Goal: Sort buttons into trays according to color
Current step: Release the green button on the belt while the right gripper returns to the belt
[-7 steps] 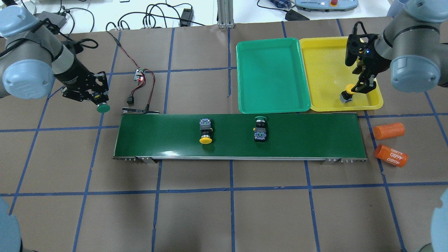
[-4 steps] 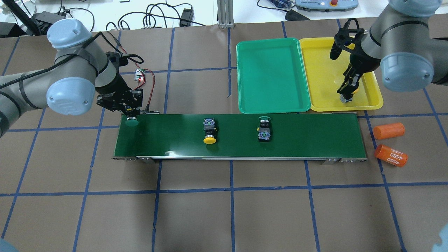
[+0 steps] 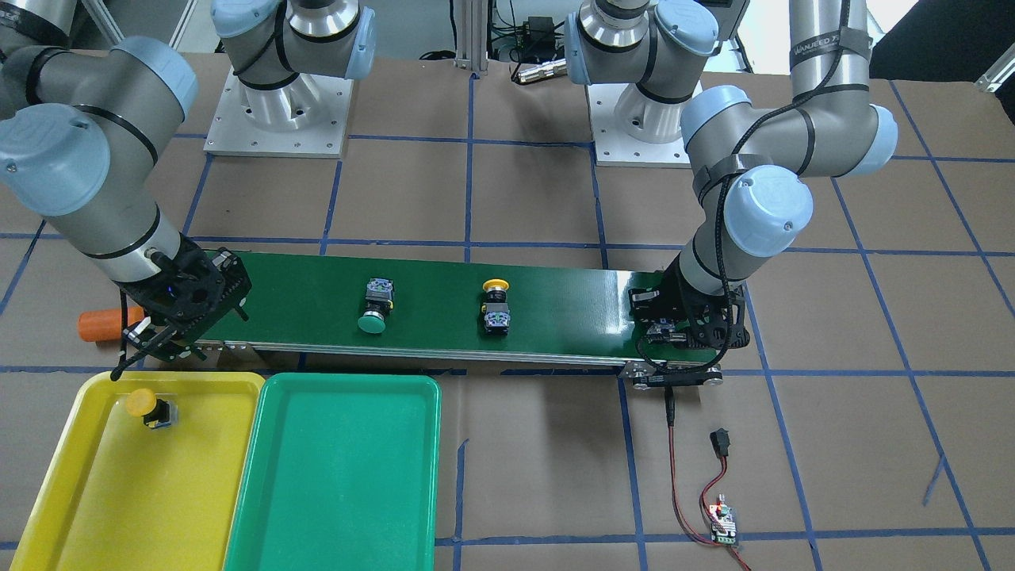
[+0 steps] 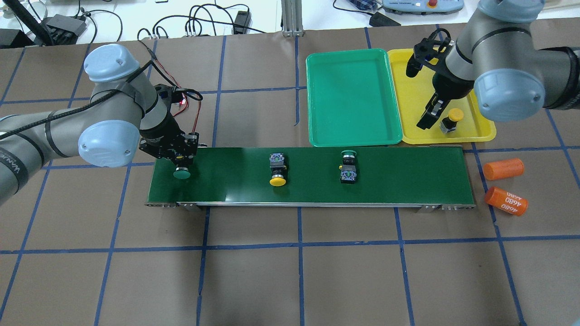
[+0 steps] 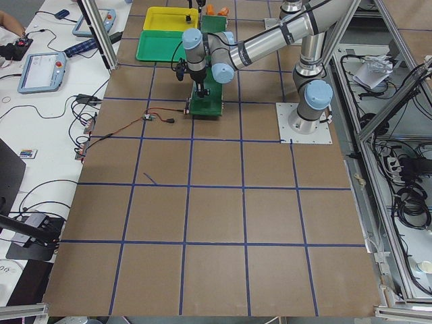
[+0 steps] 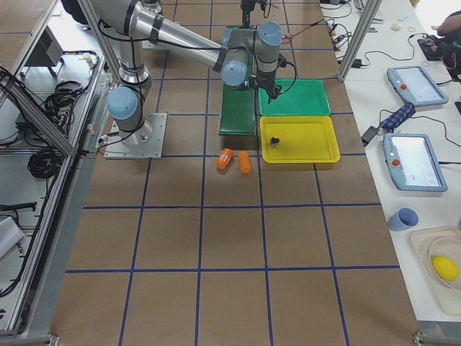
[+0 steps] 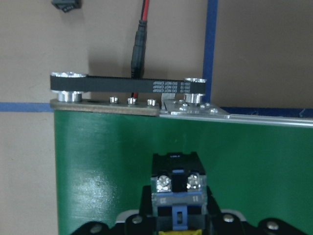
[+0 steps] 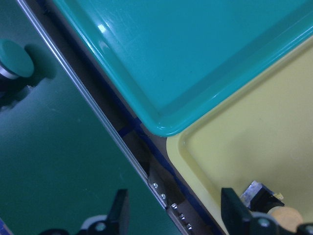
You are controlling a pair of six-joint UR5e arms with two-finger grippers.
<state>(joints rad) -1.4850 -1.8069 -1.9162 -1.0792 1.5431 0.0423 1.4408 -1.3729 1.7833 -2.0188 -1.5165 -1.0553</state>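
My left gripper [image 4: 180,159] is shut on a green button [image 4: 181,172] and holds it low over the left end of the dark-green conveyor belt [image 4: 408,176]. The left wrist view shows the button's grey body [image 7: 176,196] between the fingers. My right gripper [image 4: 429,117] is open and empty over the yellow tray [image 4: 414,86], just left of a yellow button [image 4: 451,119] that lies in that tray. The green tray [image 4: 353,99] is empty. A yellow button [image 4: 277,171] and a green button [image 4: 348,168] lie on the belt.
Two orange cylinders [image 4: 503,169] [image 4: 506,201] lie off the belt's right end. A small circuit board with red and black wires [image 3: 723,523] lies beyond the belt's left end. The belt's pulley and drive band [image 7: 127,87] are just past the held button.
My left arm swung right, carrying the green button from beside the belt to over its left end. My right gripper moved left. Both belt buttons drifted right.
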